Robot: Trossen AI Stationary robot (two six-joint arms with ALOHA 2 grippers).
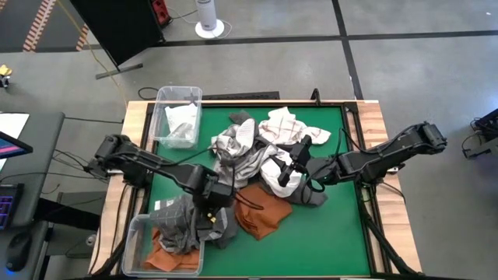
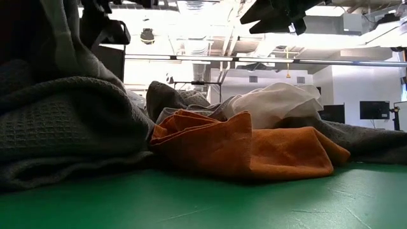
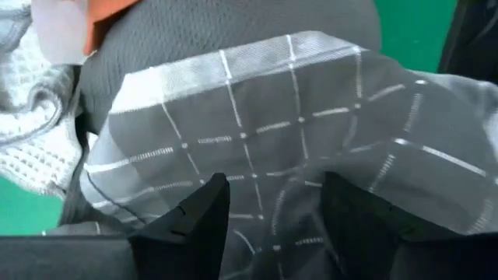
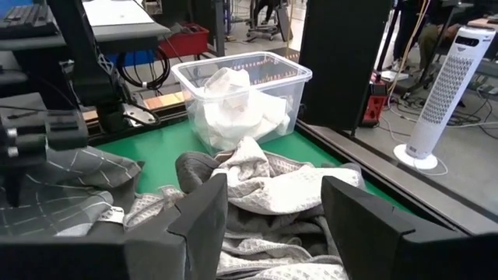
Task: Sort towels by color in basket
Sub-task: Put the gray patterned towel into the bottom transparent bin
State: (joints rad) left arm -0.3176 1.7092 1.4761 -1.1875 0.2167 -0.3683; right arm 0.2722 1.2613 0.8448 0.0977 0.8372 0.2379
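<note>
Green felt covers the table (image 1: 311,241), and part of it is taken up by a loose heap of towels (image 1: 261,152) piled around the middle. An orange towel (image 1: 263,211) lies crumpled at the near edge of the heap, touching a dark grey towel (image 2: 57,133) that bulks up to its left in the low view. A white cloth with reddish-brown checks (image 1: 282,124) sits at the far side of the heap.

Two clear plastic bins stand along the left side of the table. The far bin (image 1: 177,117) holds white towels (image 4: 233,109). The near bin (image 1: 167,247) has grey and orange cloth in it, with some grey fabric spilling over its right rim.

The left gripper (image 1: 214,193) hangs above the grey cloth by the near bin. Its fingers (image 3: 191,222) stand apart, and a grey checked towel (image 3: 296,140) lies right in front of them; I cannot tell whether it is gripped between them.

The right gripper (image 1: 289,167) hovers over the right part of the heap, pointing toward the far bin. Its fingers (image 4: 204,214) are spread apart with nothing between them, above a white waffle cloth (image 4: 272,183).
</note>
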